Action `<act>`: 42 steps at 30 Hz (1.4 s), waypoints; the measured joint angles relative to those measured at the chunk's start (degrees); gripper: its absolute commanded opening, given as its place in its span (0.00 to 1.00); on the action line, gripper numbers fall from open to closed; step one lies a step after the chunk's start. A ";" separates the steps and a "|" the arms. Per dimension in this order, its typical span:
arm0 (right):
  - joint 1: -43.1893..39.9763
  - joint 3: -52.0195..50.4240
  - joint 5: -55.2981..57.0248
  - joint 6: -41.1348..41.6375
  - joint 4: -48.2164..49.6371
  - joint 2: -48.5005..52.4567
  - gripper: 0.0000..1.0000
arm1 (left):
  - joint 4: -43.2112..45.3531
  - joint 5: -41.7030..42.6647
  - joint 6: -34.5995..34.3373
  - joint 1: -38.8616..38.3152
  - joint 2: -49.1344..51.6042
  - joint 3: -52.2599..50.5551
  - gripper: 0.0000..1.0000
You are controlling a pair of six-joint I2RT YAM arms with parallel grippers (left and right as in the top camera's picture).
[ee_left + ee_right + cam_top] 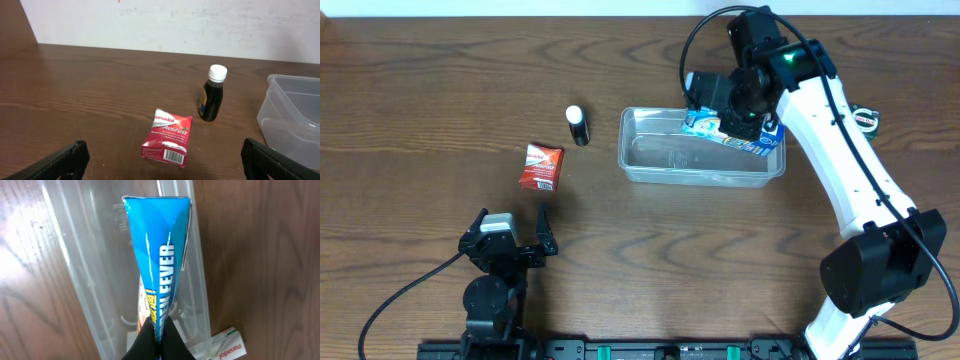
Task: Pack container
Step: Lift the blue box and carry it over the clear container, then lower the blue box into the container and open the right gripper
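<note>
The clear plastic container stands right of the table's middle; its long wall fills the right wrist view. My right gripper hovers over its far right end, shut on the edge of a blue packet that hangs over the tub's inside. The black fingertips pinch the packet's lower edge. My left gripper rests near the front left, open and empty, its fingers wide apart. A red Panadol packet lies flat just ahead of it.
A small dark bottle with a white cap stands upright between the red packet and the container. A small dark green box with a white side lies right of the container.
</note>
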 measured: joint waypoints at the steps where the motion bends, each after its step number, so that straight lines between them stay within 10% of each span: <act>1: 0.00 0.00 0.07 0.00 -0.39 0.09 0.01 | 0.00 0.00 -0.02 0.00 0.00 0.00 0.98; 42: 0.00 -6.56 -5.46 0.00 1.11 4.61 0.01 | 0.00 0.00 0.00 0.00 0.00 0.00 0.98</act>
